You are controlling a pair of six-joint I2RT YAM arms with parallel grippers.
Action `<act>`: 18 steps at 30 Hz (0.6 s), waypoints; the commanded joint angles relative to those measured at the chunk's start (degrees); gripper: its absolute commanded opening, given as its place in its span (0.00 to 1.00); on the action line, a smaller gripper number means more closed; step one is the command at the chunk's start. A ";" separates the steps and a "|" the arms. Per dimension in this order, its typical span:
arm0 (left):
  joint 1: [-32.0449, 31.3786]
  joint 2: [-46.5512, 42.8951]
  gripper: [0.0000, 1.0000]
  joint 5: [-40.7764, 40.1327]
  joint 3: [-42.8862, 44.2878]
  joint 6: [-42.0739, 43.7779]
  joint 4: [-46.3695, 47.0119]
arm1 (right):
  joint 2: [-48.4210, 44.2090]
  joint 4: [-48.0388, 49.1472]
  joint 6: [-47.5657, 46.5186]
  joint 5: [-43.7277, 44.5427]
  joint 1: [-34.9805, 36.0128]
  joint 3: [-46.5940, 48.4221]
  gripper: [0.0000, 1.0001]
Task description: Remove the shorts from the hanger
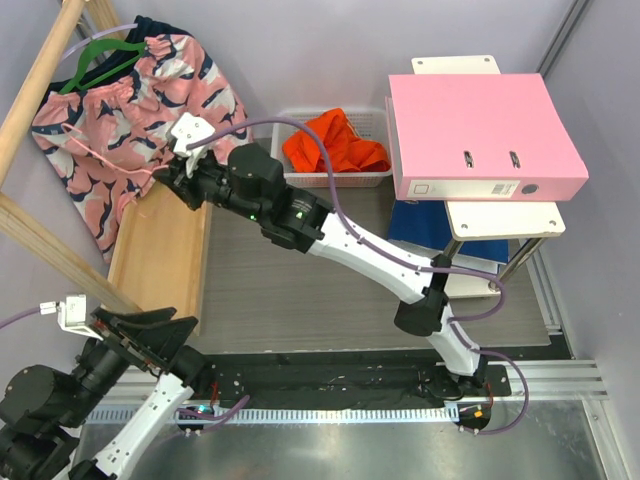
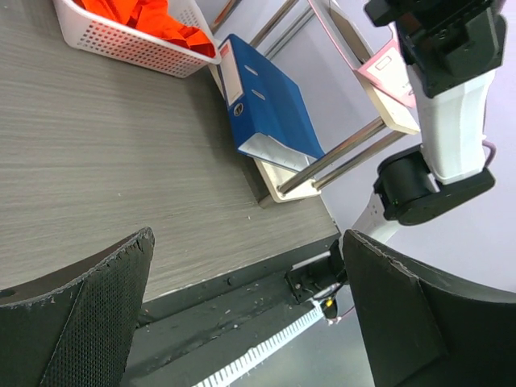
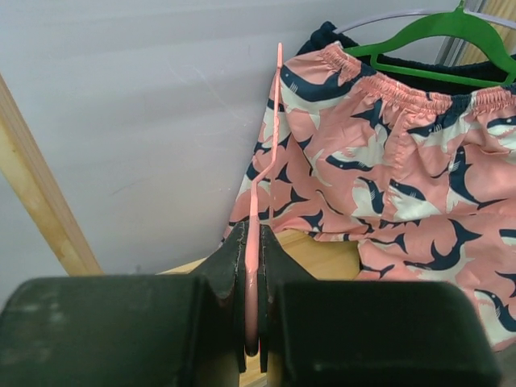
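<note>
Orange fabric of the shorts (image 1: 335,145) lies bunched in the white mesh basket (image 1: 345,180), well apart from the hanger (image 3: 253,218), so removal appears complete. The next move is probably to park the hanger. The right gripper (image 1: 168,178) is pinched tight on its pink wire, beside the patterned garment (image 1: 150,90). The left gripper (image 1: 150,330) stands wide open and empty.

Soft orange cloth shorts (image 1: 335,140) lie crumpled in a white plastic mesh basket (image 1: 345,180); the thin pink hanger (image 3: 252,258) looks smooth and faintly glossy, the grey table (image 1: 300,290) matt and wood-grained.
</note>
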 commanded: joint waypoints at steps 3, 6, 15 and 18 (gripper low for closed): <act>-0.02 -1.05 0.97 -0.69 1.03 -1.76 -1.17 | 4.06 10.42 -5.69 1.51 2.76 7.89 0.01; -0.11 -1.75 0.97 -0.69 1.12 -2.37 -1.26 | 6.27 16.04 -5.51 2.21 3.38 8.60 0.01; -0.02 -2.72 0.97 -0.69 1.21 -3.34 -2.14 | 8.64 28.25 -6.74 2.30 5.22 10.88 0.01; -0.11 -2.46 0.97 -0.69 1.21 -3.43 -1.79 | 9.26 30.55 -7.18 2.65 5.66 12.29 0.01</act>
